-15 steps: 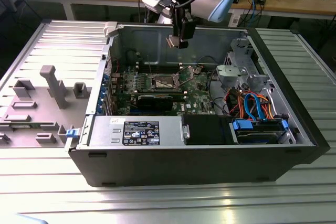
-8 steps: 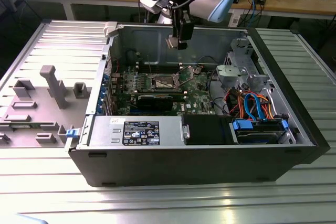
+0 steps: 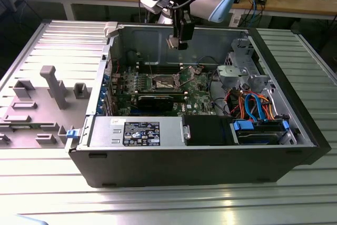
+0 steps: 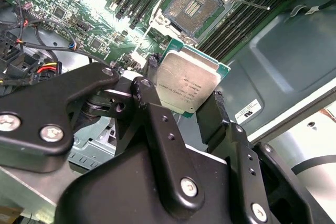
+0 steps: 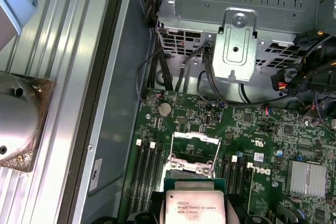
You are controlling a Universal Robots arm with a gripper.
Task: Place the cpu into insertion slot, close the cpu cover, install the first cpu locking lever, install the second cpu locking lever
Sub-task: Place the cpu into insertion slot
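Exterior view, surface: a ribbed grey metal table carries an open computer case lying on its side.
Exterior view, room: a wooden workbench strewn with cables and small parts runs behind the table. A grey plastic tray with upright blocks lies at the exterior view's left of the case.
Exterior view, gripper: the gripper hangs from the arm over the far part of the case. It is above the green board and well apart from the socket.
Second wrist view, gripper: the gripper has its black fingers clamped on opposite edges of the chip.
Second wrist view, chip: silvery top, green rim, held in the air, near the socket but apart from it.
Second wrist view, socket: bare, with a dark centre of contacts, a silvery rim and long memory slots beside it.
First wrist view, chip: the chip hangs just short of the socket.
First wrist view, cover: a silvery frame at the socket; flat or raised, cannot tell.
First wrist view, surroundings: a metal drive cage and black cables beyond the board, with the ribbed table outside the case wall.
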